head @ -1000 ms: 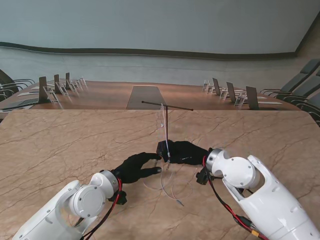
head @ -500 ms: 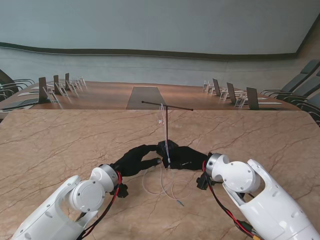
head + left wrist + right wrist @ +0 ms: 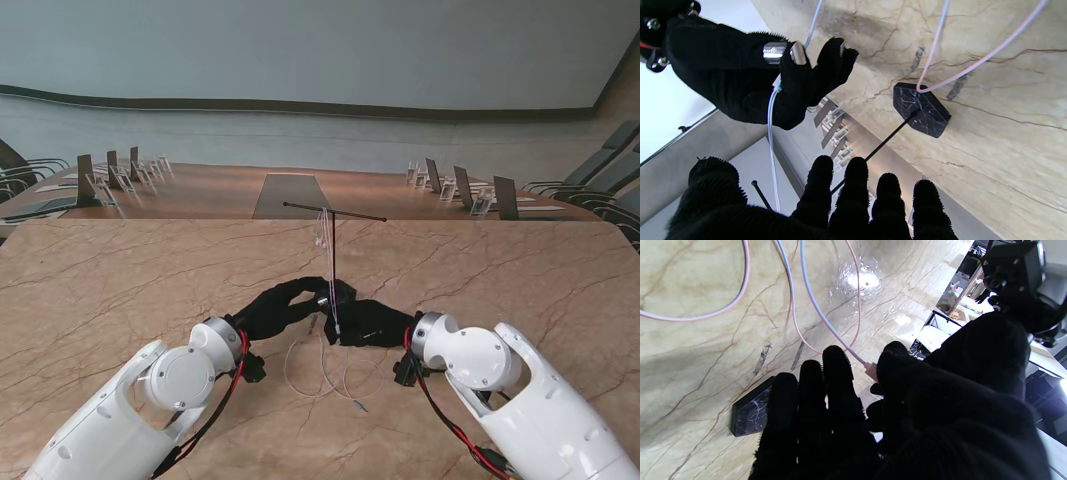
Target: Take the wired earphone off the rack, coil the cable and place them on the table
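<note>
On the beige veined marble table (image 3: pixel 120 290) stands the thin black T-shaped rack (image 3: pixel 334 262) on its dark marble block base, and both our black-gloved hands meet at the foot of its upright. The pale pinkish-white wired earphone cable (image 3: pixel 325 370) runs long-axis down the post from the crossbar and loops on the table nearer to us. Our right hand (image 3: pixel 372 322) pinches the cable at its small joint piece, it seems, while our left hand (image 3: pixel 280 308), fingers spread and holding nothing, sits just beside it.
</note>
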You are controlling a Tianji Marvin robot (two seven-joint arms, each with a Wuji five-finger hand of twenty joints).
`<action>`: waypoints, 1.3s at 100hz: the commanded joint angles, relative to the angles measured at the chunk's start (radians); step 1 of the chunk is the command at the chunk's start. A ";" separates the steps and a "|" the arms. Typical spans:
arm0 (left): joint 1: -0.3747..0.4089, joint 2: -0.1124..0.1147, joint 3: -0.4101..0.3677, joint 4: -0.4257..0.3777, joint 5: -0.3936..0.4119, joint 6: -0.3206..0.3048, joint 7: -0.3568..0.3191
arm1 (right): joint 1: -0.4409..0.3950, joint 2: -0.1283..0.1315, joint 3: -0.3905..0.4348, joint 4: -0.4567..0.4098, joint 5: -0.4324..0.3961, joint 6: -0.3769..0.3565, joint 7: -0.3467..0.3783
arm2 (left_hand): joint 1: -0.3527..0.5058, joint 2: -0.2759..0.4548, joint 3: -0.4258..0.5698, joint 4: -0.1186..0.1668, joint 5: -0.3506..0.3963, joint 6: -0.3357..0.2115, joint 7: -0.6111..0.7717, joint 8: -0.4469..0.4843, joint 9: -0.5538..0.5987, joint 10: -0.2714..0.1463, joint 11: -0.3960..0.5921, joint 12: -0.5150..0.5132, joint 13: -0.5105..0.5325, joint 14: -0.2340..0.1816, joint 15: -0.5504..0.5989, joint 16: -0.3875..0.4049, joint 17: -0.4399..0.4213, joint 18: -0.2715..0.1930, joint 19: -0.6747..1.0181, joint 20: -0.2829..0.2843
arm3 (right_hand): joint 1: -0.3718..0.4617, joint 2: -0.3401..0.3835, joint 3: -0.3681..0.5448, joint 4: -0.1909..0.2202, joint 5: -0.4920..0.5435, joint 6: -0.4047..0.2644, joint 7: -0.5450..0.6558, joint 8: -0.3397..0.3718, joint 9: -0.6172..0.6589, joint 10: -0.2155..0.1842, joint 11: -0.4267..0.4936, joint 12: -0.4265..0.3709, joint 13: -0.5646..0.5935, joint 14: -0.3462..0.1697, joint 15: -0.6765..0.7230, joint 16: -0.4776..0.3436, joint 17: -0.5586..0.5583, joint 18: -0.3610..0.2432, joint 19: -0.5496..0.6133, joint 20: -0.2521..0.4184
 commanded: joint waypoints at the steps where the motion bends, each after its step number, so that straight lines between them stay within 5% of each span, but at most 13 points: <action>1: -0.010 -0.014 0.005 0.011 -0.013 -0.007 0.000 | -0.010 0.000 -0.006 -0.014 -0.002 0.002 0.007 | -0.050 0.038 -0.018 -0.002 0.011 0.010 -0.038 -0.013 0.008 0.005 -0.023 -0.011 0.006 0.005 -0.008 -0.015 0.006 -0.010 -0.017 -0.010 | 0.004 0.020 0.041 0.054 0.137 -0.038 0.188 0.058 0.020 0.034 0.027 0.017 0.035 0.003 0.025 0.011 0.014 0.001 0.046 -0.013; 15: -0.030 -0.020 0.014 0.034 -0.042 -0.006 0.004 | -0.011 0.003 -0.016 -0.021 0.001 0.001 0.016 | -0.071 0.036 -0.017 -0.003 0.014 0.037 -0.055 -0.027 0.011 0.050 -0.036 -0.021 0.004 0.025 -0.007 -0.022 0.027 -0.020 -0.021 -0.026 | 0.002 0.017 0.046 0.054 0.138 -0.038 0.188 0.057 0.025 0.037 0.033 0.018 0.045 -0.005 0.030 0.013 0.024 -0.006 0.052 -0.014; 84: -0.091 -0.038 0.036 0.102 -0.154 -0.050 -0.002 | 0.013 0.008 -0.084 -0.024 0.020 0.037 0.047 | -0.091 0.029 -0.014 -0.005 0.105 0.048 -0.077 -0.067 0.144 0.063 -0.041 -0.025 0.095 0.081 0.074 -0.029 0.144 -0.043 -0.017 -0.129 | -0.002 0.011 0.057 0.051 0.142 -0.035 0.191 0.052 0.036 0.056 0.059 0.021 0.071 -0.003 0.052 0.024 0.045 -0.007 0.081 -0.021; 113: -0.129 -0.053 0.052 0.128 -0.246 -0.074 -0.009 | 0.014 0.006 -0.081 -0.023 0.018 0.039 0.040 | -0.111 0.046 -0.013 -0.005 0.153 0.054 -0.077 -0.055 0.301 0.097 -0.016 -0.022 0.217 0.122 0.167 -0.037 0.103 -0.028 0.450 -0.256 | -0.002 0.011 0.056 0.053 0.139 -0.033 0.191 0.048 0.035 0.062 0.067 0.021 0.071 0.002 0.057 0.027 0.043 -0.003 0.087 -0.023; 130: -0.146 -0.059 0.060 0.141 -0.272 -0.087 -0.007 | 0.015 0.007 -0.081 -0.025 0.017 0.040 0.045 | -0.103 0.048 -0.011 -0.004 0.167 0.057 -0.073 -0.050 0.336 0.097 -0.004 -0.023 0.244 0.124 0.190 -0.040 0.112 -0.027 0.520 -0.285 | -0.004 0.008 0.058 0.055 0.139 -0.033 0.192 0.045 0.036 0.063 0.070 0.020 0.072 0.002 0.058 0.027 0.043 -0.001 0.090 -0.023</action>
